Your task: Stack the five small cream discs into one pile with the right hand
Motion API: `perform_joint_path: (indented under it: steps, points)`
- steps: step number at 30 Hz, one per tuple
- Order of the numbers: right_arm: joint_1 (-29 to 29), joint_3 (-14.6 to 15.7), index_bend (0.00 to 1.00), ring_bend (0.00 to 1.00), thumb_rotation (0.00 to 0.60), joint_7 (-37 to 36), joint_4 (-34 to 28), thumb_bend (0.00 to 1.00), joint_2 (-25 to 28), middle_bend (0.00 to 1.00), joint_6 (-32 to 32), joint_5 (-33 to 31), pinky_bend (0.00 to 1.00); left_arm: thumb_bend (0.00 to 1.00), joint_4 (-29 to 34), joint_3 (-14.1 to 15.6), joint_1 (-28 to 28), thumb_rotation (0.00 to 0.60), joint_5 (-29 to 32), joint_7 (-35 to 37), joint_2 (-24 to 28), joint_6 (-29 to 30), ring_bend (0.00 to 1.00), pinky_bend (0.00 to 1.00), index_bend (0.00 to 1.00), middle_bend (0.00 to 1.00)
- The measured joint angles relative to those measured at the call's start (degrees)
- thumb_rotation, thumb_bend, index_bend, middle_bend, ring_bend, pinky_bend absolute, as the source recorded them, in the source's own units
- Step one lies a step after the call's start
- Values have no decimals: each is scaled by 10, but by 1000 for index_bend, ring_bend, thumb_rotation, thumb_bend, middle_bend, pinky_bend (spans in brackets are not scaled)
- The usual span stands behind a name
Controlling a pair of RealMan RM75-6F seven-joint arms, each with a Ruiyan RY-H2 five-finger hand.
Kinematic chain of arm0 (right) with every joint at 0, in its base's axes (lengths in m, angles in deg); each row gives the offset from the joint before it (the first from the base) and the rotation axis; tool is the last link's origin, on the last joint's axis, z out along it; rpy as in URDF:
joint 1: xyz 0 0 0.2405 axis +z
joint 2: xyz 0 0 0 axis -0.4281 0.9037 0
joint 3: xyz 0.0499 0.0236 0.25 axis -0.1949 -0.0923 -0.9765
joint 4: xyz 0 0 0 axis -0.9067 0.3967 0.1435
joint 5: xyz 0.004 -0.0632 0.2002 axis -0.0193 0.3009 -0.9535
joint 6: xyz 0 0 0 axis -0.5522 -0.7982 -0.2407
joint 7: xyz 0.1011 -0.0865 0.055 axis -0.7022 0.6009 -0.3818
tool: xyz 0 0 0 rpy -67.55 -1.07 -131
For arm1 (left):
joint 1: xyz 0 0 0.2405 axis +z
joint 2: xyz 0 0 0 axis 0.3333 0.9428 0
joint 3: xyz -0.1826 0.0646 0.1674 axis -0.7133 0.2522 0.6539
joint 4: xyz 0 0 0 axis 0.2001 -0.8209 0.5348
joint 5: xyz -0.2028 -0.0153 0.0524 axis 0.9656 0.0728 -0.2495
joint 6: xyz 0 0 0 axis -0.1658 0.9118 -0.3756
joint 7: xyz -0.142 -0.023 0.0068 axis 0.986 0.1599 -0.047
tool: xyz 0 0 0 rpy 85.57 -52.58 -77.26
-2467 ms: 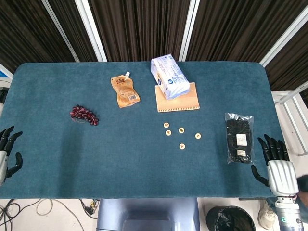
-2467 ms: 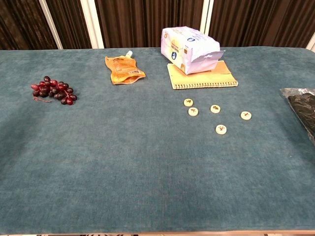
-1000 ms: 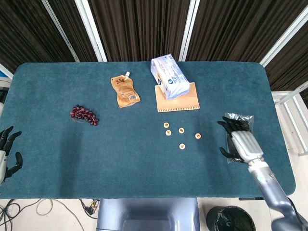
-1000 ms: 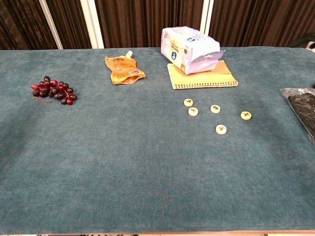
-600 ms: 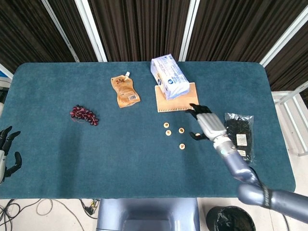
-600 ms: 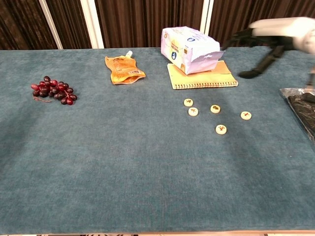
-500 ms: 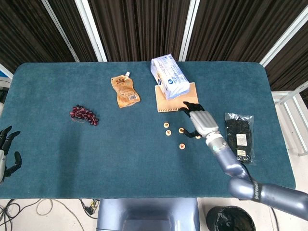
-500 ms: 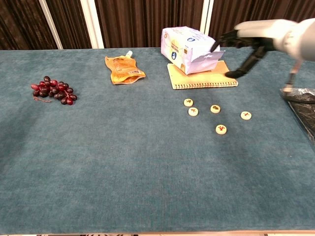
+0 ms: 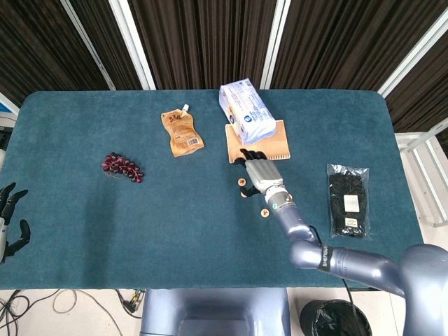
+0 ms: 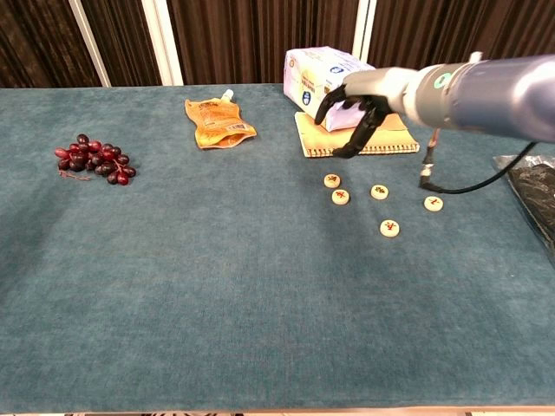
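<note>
Five small cream discs lie loose and apart on the blue table: two (image 10: 332, 180) (image 10: 341, 197) at the left of the group, one (image 10: 379, 191) in the middle, one (image 10: 433, 204) at the right and one (image 10: 389, 228) nearest the front. My right hand (image 10: 351, 113) hovers above and behind the left discs with its fingers spread, holding nothing. In the head view this hand (image 9: 260, 171) and its arm cover part of the group; three discs (image 9: 241, 182) (image 9: 244, 193) (image 9: 265, 212) show. My left hand (image 9: 8, 217) hovers over the table's left edge, fingers apart.
A tan notebook (image 10: 395, 139) with a white and blue packet (image 10: 303, 69) on it lies just behind the discs. An orange pouch (image 10: 217, 123) and a bunch of dark grapes (image 10: 94, 159) lie to the left. A black bagged item (image 10: 533, 186) sits at the right edge.
My right arm has swung in from the table's right front corner, past the black bag, and now holds its hand over the left side of the disc group. The discs have not moved.
</note>
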Motion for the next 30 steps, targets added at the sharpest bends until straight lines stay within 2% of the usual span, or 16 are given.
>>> perform_joint_path:
  steps: [7, 18, 30]
  points:
    - [23, 6, 271, 0, 600, 5, 54, 406, -45, 0, -3, -15, 0, 624, -1, -1, 0, 600, 1, 2, 1, 0, 0, 0, 154, 10]
    - [53, 15, 383, 0, 600, 25, 149, 406, -97, 0, -22, -55, 0, 625, -2, -1, 0, 600, 1, 5, 1, -1, 0, 0, 154, 10]
    - [50, 27, 414, 0, 600, 26, 190, 406, -115, 0, -37, -61, 0, 624, 0, -1, 0, 600, 1, 3, 2, -1, 0, 0, 154, 10]
